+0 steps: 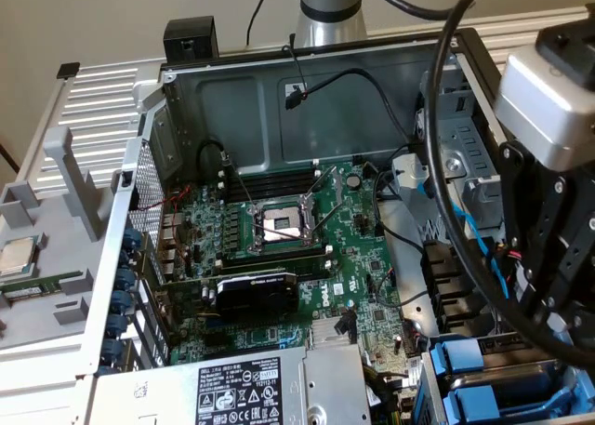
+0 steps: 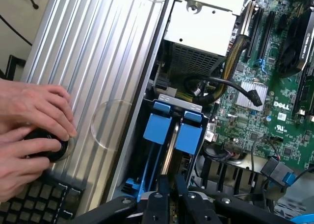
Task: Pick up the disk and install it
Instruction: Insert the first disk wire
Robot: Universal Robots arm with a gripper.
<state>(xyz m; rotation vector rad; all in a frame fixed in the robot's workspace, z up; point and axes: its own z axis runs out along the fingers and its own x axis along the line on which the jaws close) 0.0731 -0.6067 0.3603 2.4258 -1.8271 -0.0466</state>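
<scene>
In the wrist view my gripper [image 2: 170, 187] has its two black fingers [image 2: 161, 194] close together, holding nothing, above the disk [image 2: 169, 150]. The disk is seen edge-on as a thin silver strip flanked by bright blue carrier plastic [image 2: 157, 130]. It sits in the drive bay at the case's corner, beside the power supply. In the exterior view my arm's grey wrist [image 1: 547, 99] hangs over the case's right side, and blue carrier parts [image 1: 463, 365] show in the bay below it. The fingertips are hidden there.
The open case holds a green motherboard [image 1: 307, 258] with an empty CPU socket [image 1: 279, 222], a black card [image 1: 256, 295] and loose black cables [image 2: 221, 82]. A small CPU chip [image 1: 17, 256] lies outside the case. A person's hands [image 2: 29, 121] rest on a black knob [image 2: 46, 148] by a keyboard [image 2: 34, 202].
</scene>
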